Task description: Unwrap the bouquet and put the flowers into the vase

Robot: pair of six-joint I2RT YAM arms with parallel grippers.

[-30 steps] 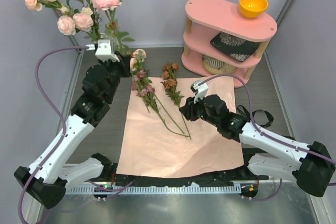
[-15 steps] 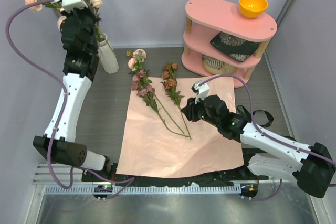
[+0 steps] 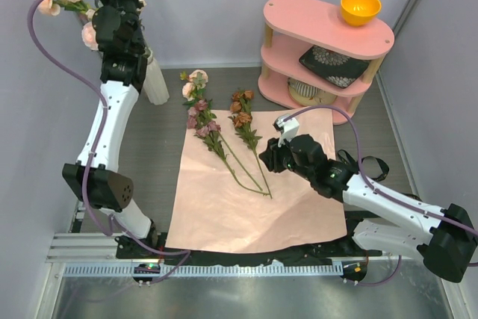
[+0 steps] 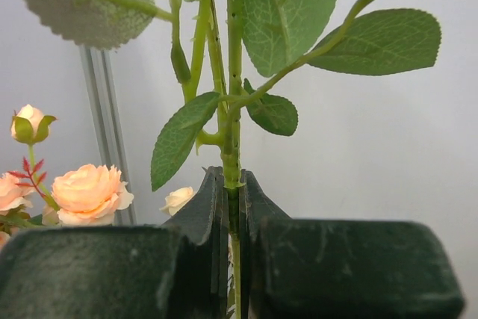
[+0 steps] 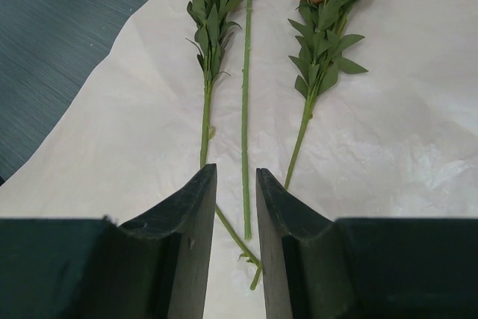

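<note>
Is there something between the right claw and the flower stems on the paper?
Nothing visible. The right claw is open at the lower ends of the flower stems, and only bare paper lies around them.

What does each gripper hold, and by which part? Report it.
The left gripper clamps a flower stem just below its leaves. The right gripper holds nothing, jaws apart over the paper wrap.

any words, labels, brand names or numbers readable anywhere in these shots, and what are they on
No readable text in any view.
The pink paper, the flowers, the vase, the pink shelf and the orange bowl are all plain.
The dark item on the shelf's middle level shows only a pale pattern, no letters.
</note>
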